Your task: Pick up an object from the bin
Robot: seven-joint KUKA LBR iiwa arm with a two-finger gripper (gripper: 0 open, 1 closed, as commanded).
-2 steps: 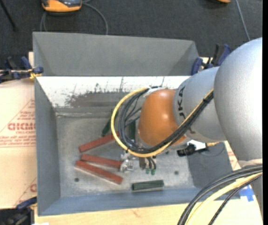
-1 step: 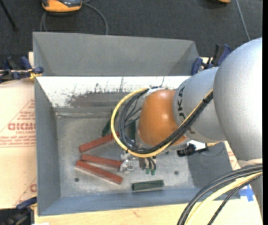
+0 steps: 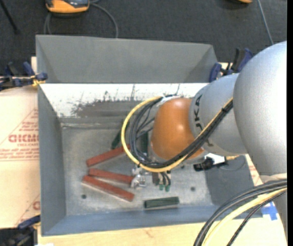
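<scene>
Arm reaches down steeply; my tool [image 3: 147, 178] sits just right of three flat reddish sticks [image 3: 109, 178]; I cannot tell its width.

Light grey bin floor [image 3: 161, 14], partly shaded

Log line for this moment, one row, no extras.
arm: down in bin centre | nearest: middle red-brown stick, right end | front: dark green bar | grasp: unconfirmed

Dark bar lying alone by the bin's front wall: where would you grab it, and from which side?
Take the dark bar probably at its middle, across the narrow width, coming straight down from above. It lies flat, lengthways along the front wall, apart from the reddish sticks, so both long sides look free.
</scene>
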